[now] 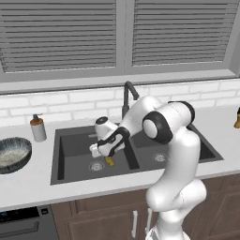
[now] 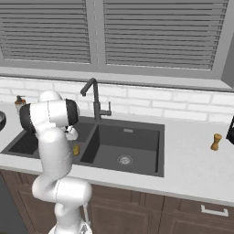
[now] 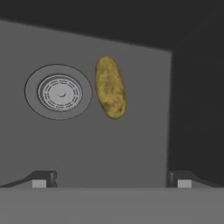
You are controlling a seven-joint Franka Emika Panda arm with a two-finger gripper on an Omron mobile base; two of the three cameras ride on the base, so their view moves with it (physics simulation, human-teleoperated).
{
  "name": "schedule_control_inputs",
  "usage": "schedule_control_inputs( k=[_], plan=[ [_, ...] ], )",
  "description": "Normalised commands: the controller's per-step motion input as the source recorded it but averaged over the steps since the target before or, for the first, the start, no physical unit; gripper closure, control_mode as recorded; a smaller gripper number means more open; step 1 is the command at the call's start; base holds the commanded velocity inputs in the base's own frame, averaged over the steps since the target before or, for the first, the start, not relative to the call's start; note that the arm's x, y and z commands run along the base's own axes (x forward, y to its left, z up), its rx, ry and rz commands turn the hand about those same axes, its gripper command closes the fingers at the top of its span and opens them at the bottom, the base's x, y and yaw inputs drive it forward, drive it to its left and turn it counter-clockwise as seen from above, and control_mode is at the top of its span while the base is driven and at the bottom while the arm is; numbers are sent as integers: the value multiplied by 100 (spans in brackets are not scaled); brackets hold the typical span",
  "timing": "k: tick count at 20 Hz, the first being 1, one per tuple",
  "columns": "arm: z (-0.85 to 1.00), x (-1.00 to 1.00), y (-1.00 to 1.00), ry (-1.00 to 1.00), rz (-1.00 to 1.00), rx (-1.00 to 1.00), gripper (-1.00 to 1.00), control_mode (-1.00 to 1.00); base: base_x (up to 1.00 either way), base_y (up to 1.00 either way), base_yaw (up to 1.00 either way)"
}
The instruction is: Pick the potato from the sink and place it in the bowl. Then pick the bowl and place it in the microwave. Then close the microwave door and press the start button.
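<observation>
A pale counter [image 1: 28, 185] is seen under a window with closed blinds [image 1: 61, 33] and a white brick wall [image 1: 51, 105]. Set into the counter is a dark double sink [image 1: 75, 145] with a dark gooseneck tap [image 1: 127, 96] behind its middle divider. The white arm is bent down into the left basin, and the claw [image 1: 104, 154] is held low over the basin floor with its fingers spread wide and nothing between them. In the hand view the two dark fingertips [image 3: 43, 178] are seen far apart at the bottom, clear of everything.

The potato [image 3: 110, 86] is lying on the basin floor just ahead of the claw, not touched by it, roughly between the lines of the two fingers. The round steel drain [image 3: 59, 92] is set just beside the potato, towards the left finger's side in the hand view. The basin wall is seen close on the other side.

The speckled bowl [image 1: 13, 153] is standing on the counter well to the left of the claw, outside the sink. A soap bottle [image 1: 37, 127] is placed behind the sink's left corner, and a small wooden grinder [image 2: 216, 141] far to the right of the claw.
</observation>
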Motion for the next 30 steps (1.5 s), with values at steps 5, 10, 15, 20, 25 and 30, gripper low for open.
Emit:
schedule_control_inputs(
  k=[5, 10, 15, 20, 25, 30],
  plan=[
    [-22, 41, 0, 0, 0, 0, -100, -100, 0, 0, 0],
    [-37, 21, 0, -1, 0, -3, -100, -100, 0, 0, 0],
    [-45, 21, 4, 0, 0, -4, -100, -100, 0, 0, 0],
    [-33, 28, 0, 0, 0, -3, -100, -100, 0, 0, 0],
    [-28, 15, -9, 8, 0, 0, -100, -100, 0, 0, 0],
    [-26, 19, -6, 5, 0, 0, -100, -100, 0, 0, 0]
  ],
)
